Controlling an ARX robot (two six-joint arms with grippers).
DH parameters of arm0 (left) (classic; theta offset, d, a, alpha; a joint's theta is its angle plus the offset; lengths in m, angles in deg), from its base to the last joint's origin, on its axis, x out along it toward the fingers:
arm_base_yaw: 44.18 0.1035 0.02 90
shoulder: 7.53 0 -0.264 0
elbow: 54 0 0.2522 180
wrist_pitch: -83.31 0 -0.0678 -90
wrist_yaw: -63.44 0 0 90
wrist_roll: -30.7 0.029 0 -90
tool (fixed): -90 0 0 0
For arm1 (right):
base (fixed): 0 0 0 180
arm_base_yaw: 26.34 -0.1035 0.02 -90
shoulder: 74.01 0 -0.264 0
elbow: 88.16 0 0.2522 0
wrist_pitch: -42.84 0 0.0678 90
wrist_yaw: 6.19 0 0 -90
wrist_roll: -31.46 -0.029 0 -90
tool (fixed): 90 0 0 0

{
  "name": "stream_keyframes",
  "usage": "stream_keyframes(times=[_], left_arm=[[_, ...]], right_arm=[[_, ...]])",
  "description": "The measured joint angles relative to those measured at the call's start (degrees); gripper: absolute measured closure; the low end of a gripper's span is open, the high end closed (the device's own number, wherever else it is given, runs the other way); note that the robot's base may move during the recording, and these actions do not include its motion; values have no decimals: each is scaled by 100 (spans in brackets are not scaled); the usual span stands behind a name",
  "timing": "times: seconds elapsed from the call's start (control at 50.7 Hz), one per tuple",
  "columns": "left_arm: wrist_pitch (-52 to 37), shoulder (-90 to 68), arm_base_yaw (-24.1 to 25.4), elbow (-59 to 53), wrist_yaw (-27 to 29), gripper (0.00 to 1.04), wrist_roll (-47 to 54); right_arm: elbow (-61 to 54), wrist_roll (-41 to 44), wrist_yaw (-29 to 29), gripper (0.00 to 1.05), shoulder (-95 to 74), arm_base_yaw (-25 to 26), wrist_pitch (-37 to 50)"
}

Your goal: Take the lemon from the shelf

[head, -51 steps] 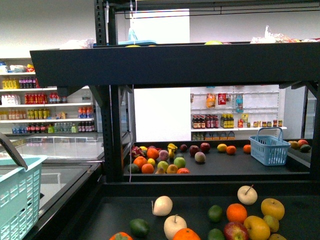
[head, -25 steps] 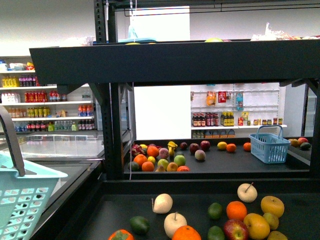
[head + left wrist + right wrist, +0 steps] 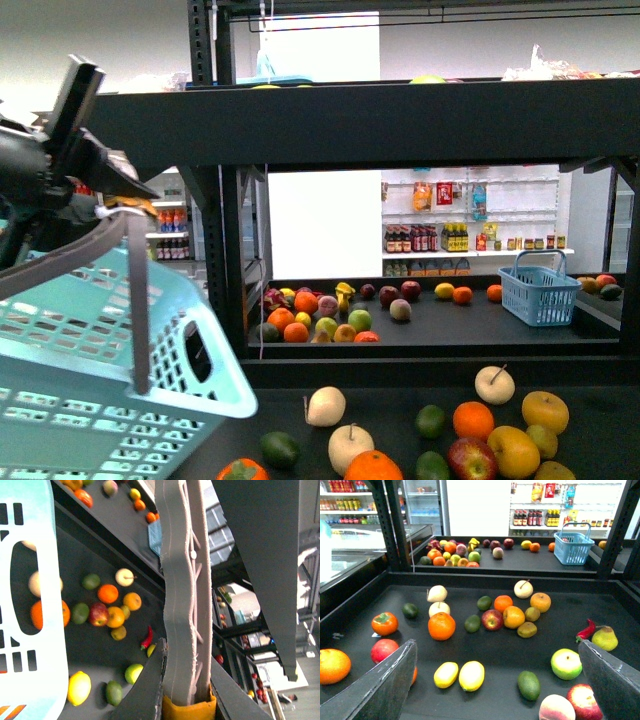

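Note:
The lemon [image 3: 471, 675] lies on the black shelf tier [image 3: 600, 605], near its front, next to a smaller yellow oval fruit [image 3: 446, 674]. My right gripper [image 3: 497, 647] is open and empty above the tier, with the lemon between and just below its fingers [image 3: 385, 685]. The lemon also shows in the left wrist view [image 3: 79, 688]. My left gripper [image 3: 105, 200] is shut on the grey handle [image 3: 182, 580] of a light teal basket [image 3: 90, 380] and holds it tilted at the left. The lemon does not show in the front view.
Oranges, apples, limes, a red chilli [image 3: 586, 629] and a pear [image 3: 605, 638] lie scattered on the tier. A further tier holds more fruit and a blue basket [image 3: 540, 292]. An upper black tier [image 3: 400, 120] overhangs. A black post [image 3: 225, 260] stands at the left. White bottle shelves stand behind.
The teal basket has risen from the lower left and swung right, now filling the left of the front view. My left gripper has come into view on its handle.

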Motion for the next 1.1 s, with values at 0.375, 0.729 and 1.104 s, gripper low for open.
stream_keyframes(times=[0.375, 0.729, 1.104], left_arm=[[-308, -726, -772, 0, -33, 93, 175], [-671, -1023, -1069, 7, -90, 93, 278], [-669, -1027, -1062, 9, -52, 93, 293]], right_arm=[[0, 0, 0, 8, 0, 0, 0], [7, 9, 87, 8, -17, -15, -13], [3648, -330, -866, 8, -8432, 1141, 1899]])
